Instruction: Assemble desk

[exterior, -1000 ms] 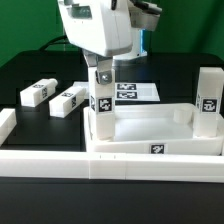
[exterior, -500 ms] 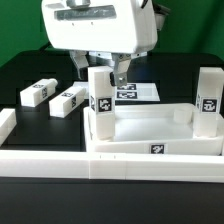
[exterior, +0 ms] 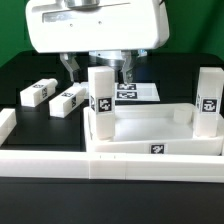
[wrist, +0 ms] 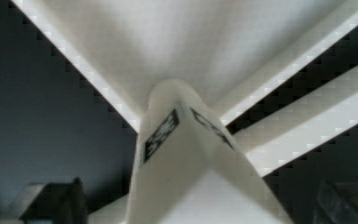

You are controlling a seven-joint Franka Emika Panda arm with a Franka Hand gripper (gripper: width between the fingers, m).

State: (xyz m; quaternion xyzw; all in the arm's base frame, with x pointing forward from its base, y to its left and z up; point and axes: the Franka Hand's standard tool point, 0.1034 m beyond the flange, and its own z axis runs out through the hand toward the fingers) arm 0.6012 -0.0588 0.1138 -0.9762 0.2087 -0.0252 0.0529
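At the exterior view's left, a low white border rail (exterior: 6, 121) is seen at the edge of the black table (exterior: 22, 72); it is carried on along the near side. Just past it, two loose legs (exterior: 38, 92) (exterior: 68, 100) are laid flat on the table, side by side and a little apart, each with black-and-white tags on its long sides.

Next, an upright leg (exterior: 100, 108) is found standing in the left corner of the desk top (exterior: 150, 133), with a tag on its near face. The gripper (exterior: 99, 80) is hung over this leg, and its big white body fills the upper part of the picture. Its jaws are spread wide and nothing is held. One finger (exterior: 71, 68) is seen on one side of the leg's top and the other finger (exterior: 128, 72) on the far side, both clear of the leg. In the wrist view the same leg (wrist: 185, 140) is seen from above, between two dark fingertips (wrist: 55, 200) that are kept well apart from it.

Behind the leg, the marker board (exterior: 138, 92) lies flat on the table. The desk top, a white tray with a raised rim, rests against the near rail, and a small tag (exterior: 157, 149) is carried on its front rim. At the exterior view's right, a second upright leg (exterior: 208, 100) is stood in the tray's right corner.
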